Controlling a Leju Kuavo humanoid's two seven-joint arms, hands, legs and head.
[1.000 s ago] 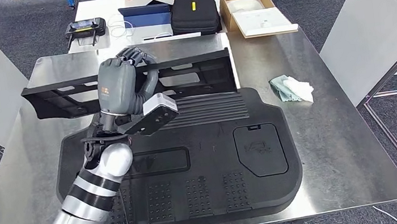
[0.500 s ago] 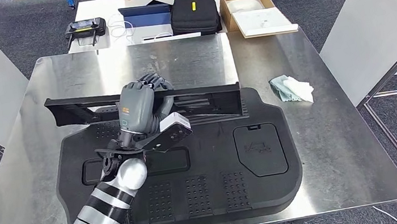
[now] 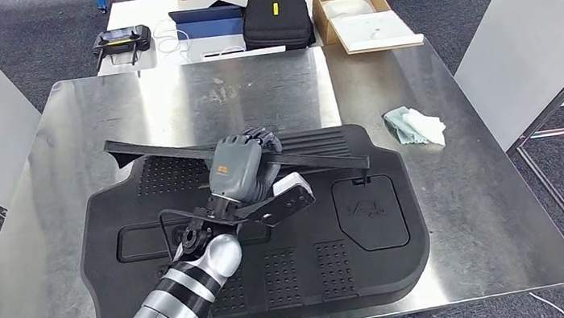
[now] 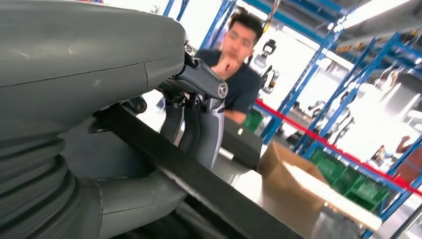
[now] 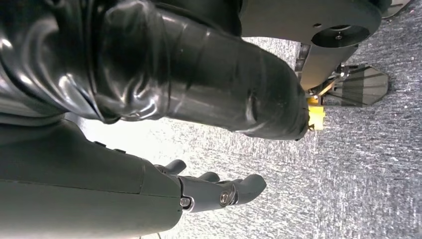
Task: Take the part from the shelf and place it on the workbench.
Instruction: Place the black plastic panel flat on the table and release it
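Trouble could come at release: the left robot hand (image 3: 241,166) grips the long black part (image 3: 180,151) near its middle, tilted above the black moulded panel (image 3: 314,244) on the counter (image 3: 472,209), so it may tip or slide, while the right robot hand (image 5: 219,191) hangs loosely uncurled, holding nothing.

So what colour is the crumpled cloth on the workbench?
The cloth is pale green and white, clearest in the head view.

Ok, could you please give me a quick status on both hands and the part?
Left robot hand grips the long black part, held over the black moulded panel on the steel workbench. Right robot hand hangs open above the floor. Rag off to the side.
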